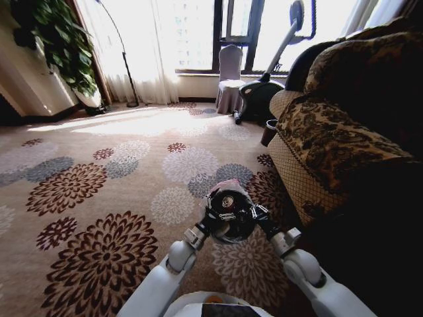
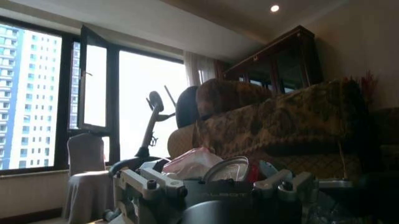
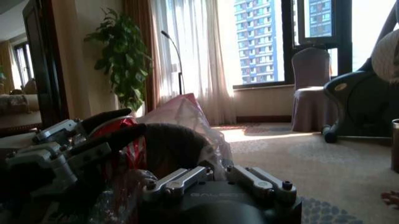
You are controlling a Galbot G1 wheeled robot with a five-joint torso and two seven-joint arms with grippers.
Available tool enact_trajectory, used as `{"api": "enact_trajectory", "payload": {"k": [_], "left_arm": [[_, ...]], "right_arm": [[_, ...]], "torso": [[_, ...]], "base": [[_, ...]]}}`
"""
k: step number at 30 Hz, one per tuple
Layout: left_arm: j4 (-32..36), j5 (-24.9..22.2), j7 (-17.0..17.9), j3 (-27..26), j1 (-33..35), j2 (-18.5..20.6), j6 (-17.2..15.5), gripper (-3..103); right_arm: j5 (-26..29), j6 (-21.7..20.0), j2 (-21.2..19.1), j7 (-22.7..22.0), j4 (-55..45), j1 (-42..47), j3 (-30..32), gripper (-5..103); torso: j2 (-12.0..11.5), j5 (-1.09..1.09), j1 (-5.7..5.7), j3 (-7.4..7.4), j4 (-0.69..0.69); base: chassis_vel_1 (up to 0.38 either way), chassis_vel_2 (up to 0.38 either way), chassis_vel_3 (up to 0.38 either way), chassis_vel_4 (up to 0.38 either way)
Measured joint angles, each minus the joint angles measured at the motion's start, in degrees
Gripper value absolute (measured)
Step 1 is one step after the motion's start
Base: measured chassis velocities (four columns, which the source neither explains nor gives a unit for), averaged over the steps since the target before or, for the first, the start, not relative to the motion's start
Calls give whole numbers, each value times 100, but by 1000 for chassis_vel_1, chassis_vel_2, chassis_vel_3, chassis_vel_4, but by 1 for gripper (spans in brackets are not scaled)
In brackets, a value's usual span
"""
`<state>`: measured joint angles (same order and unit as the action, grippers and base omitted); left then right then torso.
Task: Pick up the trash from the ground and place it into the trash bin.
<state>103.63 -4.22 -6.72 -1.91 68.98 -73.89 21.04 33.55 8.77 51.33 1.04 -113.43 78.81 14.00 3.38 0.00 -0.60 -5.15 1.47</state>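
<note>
Only the right [image 1: 259, 214] pincer clamps the bin [image 1: 228, 210] at 12 o'clock. If I loosen it, the bin drops and spills.

Low in the frame's centre, the left gripper [image 1: 210, 228] and right gripper [image 1: 259, 221] flank the black trash bin [image 1: 227, 212] above the floral carpet [image 1: 99, 198]. A patterned sofa [image 1: 330, 132] fills the right side.
</note>
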Motion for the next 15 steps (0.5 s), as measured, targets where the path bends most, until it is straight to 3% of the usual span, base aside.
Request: {"api": "enact_trajectory", "payload": {"k": [6, 10, 13, 15], "left_arm": [[360, 124, 8, -67, 166, 47, 365, 100], [406, 287, 39, -148, 175, 60, 443, 100], [386, 318, 47, -172, 157, 83, 353, 100], [381, 276, -61, -180, 160, 161, 10, 102]], "right_arm": [[8, -12, -9, 1, -4, -14, 10, 0], [9, -18, 0, 1, -2, -34, 1, 0], [9, -22, 10, 1, -2, -34, -6, 0], [3, -22, 8, 1, -3, -23, -5, 0]], "torso": [[0, 0, 0, 0, 1], [0, 0, 0, 0, 1], [0, 0, 0, 0, 0], [0, 0, 0, 0, 0]], "base": [[0, 0, 0, 0], [0, 0, 0, 0], [0, 0, 0, 0], [0, 0, 0, 0]]}}
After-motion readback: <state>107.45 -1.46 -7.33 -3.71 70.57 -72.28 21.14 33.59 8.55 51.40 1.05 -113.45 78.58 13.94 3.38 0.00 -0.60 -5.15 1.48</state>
